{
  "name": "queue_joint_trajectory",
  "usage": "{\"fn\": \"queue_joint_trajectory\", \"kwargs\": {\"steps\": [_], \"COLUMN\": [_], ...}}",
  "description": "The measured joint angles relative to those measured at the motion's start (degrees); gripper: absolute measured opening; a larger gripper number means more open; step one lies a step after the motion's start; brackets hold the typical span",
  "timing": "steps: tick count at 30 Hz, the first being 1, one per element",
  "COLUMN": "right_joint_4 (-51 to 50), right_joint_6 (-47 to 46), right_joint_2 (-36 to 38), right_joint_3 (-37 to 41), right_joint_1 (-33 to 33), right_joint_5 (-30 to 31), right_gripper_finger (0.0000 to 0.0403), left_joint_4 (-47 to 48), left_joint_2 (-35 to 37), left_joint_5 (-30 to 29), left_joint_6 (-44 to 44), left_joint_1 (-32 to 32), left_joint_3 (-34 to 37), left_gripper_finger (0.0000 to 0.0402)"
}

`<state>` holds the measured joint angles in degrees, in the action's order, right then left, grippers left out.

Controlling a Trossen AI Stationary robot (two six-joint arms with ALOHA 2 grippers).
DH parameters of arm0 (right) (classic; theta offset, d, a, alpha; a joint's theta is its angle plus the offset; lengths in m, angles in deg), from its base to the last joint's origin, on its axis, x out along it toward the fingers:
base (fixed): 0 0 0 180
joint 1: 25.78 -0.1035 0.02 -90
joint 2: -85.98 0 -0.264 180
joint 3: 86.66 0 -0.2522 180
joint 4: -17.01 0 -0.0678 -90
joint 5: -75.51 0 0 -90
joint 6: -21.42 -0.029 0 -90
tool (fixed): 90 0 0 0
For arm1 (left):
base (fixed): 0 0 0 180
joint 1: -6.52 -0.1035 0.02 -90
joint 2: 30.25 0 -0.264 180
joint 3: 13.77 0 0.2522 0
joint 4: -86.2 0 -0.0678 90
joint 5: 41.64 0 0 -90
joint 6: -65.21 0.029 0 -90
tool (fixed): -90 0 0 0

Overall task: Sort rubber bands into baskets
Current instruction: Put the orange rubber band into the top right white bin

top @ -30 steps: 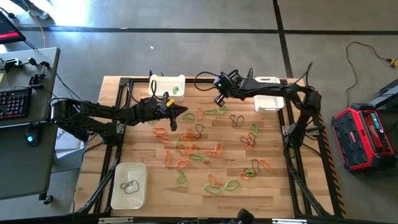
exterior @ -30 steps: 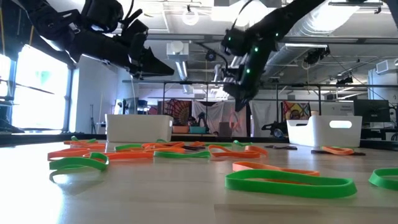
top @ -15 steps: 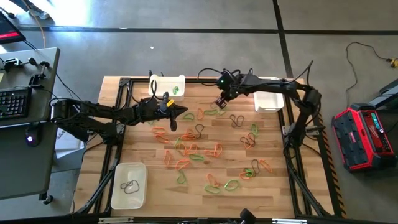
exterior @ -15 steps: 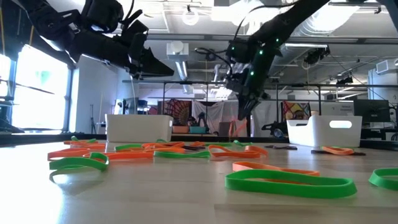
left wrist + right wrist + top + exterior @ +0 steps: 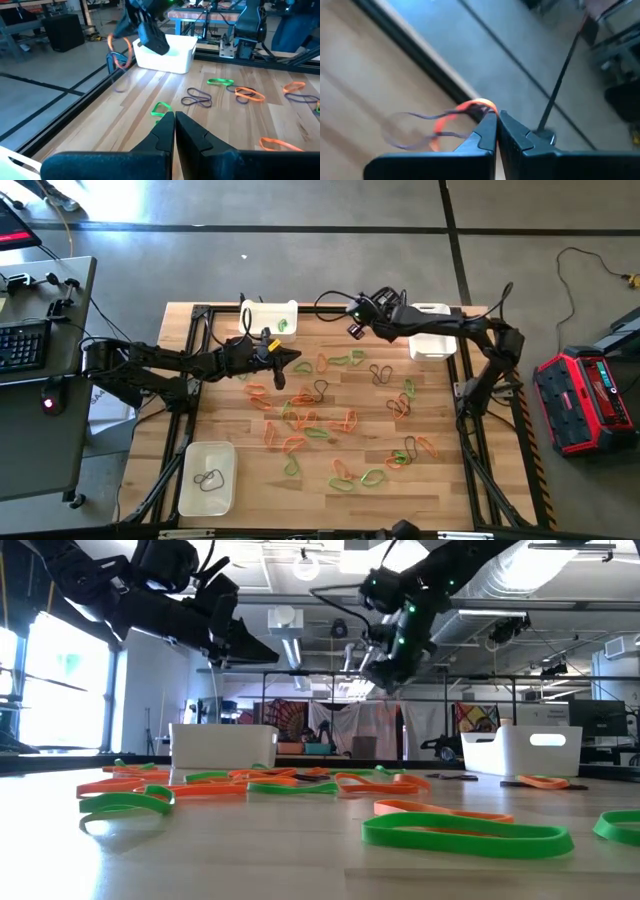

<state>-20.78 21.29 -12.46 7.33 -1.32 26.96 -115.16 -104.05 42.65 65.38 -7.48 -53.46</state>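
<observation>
Orange rubber band (image 5: 470, 111) is dangling from my right claw (image 5: 496, 116), pinched tight, up over the table's far edge. I'm carrying it to the white plastic tub (image 5: 432, 340) on the right; next I'm needing to centre over it and let go. Left claw (image 5: 300, 364) is idling closed, empty.

Three baskets: one far-left (image 5: 268, 319), one far-right (image 5: 432, 338), one near-left (image 5: 207, 478); rubber bands (image 5: 330, 425) scattered on the table (image 5: 240, 430) between.

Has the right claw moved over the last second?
Yes. The right claw, shut on an orange rubber band, dipped toward the table, then rose and pulled back toward the white basket on its side.
</observation>
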Motion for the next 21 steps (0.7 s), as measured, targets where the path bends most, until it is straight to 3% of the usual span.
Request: {"fn": "queue_joint_trajectory", "kwargs": {"steps": [7, 12, 18, 21], "right_joint_4": [9.5, 10.6, 3.9, -1.9], "right_joint_6": [1.7, 2.1, -2.8, -4.2], "right_joint_2": [-3.5, -8.8, -10.4, -10.4], "right_joint_3": [0.0, 0.0, 0.0, 0.0], "right_joint_1": [-2.8, -3.7, -2.7, -2.1], "right_joint_5": [2.5, 5.0, -4.5, -4.0], "right_gripper_finger": [0.0000, 0.0000, 0.0000, 0.0000], "left_joint_4": [1.0, 1.7, 3.5, 4.5], "left_joint_2": [0.0, 0.0, 0.0, 0.0], "left_joint_5": [-1.5, -1.7, -2.5, -2.6], "left_joint_6": [-0.6, -1.1, -1.5, -2.5], "left_joint_1": [-0.2, -0.3, -0.3, -0.3], "left_joint_3": [0.0, 0.0, 0.0, 0.0], "left_gripper_finger": [0.0005, 0.0005, 0.0005, 0.0005]}}
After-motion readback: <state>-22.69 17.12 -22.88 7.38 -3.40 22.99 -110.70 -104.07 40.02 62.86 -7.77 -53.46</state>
